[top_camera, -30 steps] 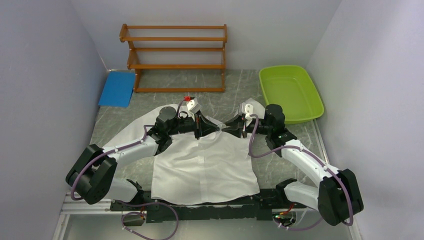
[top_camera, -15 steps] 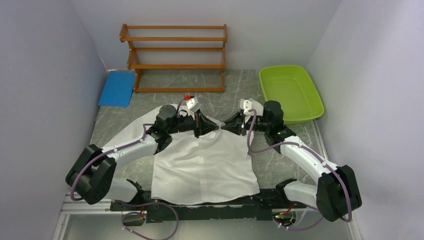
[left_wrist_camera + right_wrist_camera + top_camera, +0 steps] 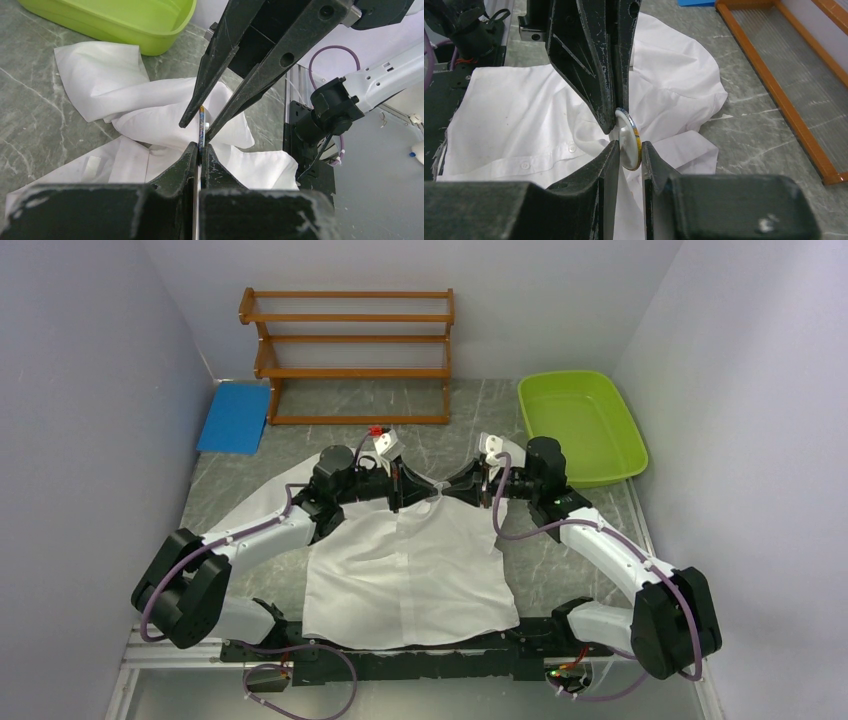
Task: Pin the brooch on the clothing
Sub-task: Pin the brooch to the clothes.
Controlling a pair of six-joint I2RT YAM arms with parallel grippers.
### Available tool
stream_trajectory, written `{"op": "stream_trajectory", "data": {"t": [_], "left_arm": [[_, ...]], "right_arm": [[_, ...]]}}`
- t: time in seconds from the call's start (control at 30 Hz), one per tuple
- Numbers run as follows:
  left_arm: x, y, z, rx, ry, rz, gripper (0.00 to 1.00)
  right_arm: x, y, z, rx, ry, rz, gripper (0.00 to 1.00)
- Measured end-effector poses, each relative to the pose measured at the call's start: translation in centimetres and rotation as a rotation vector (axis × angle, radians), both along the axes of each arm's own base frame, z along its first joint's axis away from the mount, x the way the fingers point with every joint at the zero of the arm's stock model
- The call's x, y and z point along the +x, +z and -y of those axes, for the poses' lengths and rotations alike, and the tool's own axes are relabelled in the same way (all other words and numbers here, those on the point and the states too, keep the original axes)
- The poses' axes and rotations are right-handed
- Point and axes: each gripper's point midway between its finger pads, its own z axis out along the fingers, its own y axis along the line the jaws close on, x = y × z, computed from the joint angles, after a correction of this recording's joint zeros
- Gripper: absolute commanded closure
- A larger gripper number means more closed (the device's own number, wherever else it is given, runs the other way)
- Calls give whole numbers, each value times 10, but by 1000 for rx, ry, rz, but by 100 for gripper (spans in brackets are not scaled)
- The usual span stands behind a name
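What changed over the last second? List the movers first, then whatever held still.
The right gripper edged left and away from the bases, closing on the left gripper, with its elbow swinging inward. Its jaws now straddle the round white brooch with a coloured rim. No visible grab or release. Unchanged: the left gripper stayed shut on that brooch, and the large white short-sleeved button-up shirt lies as before.

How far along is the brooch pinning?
Done: the shirt lies spread out flat, and the brooch is picked up. In hand: the left gripper is shut on the brooch's edge near the collar; the right gripper has its jaws on either side of it, grip unclear. Left: the pinning itself. Nothing shows the brooch fastened to the fabric.
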Motion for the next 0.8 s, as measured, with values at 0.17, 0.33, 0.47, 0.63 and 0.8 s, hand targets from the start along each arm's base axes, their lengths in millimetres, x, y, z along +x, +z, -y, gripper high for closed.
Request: {"op": "stream_trajectory", "data": {"t": [0.17, 0.33, 0.47, 0.63, 0.8], "left_arm": [[2, 0, 1, 2, 2, -2, 97], [5, -1, 3, 10, 5, -12, 97], [6, -2, 3, 10, 5, -13, 97], [7, -1, 4, 10, 5, -12, 98], [7, 2, 6, 7, -5, -2, 97]], "right_arm": [[4, -1, 0, -11, -14, -17, 75], [7, -2, 1, -19, -31, -25, 75], [7, -3, 1, -20, -33, -26, 74], [9, -3, 1, -23, -40, -25, 69], [10, -3, -3, -40, -37, -46, 81]]}}
